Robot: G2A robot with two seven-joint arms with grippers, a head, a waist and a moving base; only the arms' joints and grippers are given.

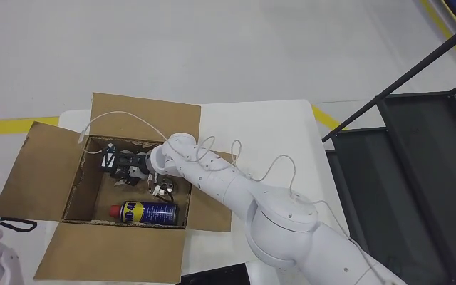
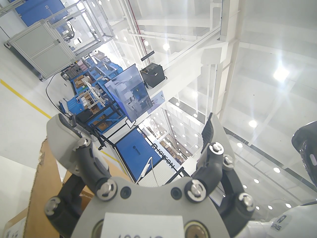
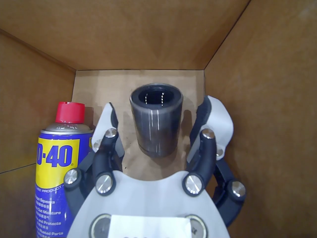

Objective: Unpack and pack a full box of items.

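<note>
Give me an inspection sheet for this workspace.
Surface: white table, bearing an open box.
Job's things: spray can lying in box; dark cylinder beside it.
Clutter: black loop by a box flap.
Grippers: right gripper open, straddling cylinder, not touching; left gripper open, empty, aimed at ceiling.
Cables: white cable along right arm.
Surroundings: dark stairs beside table; yellow floor line.

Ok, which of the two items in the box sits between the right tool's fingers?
The dark hollow metal cylinder; the red-capped spray can lies off to one side of the right tool.
</note>
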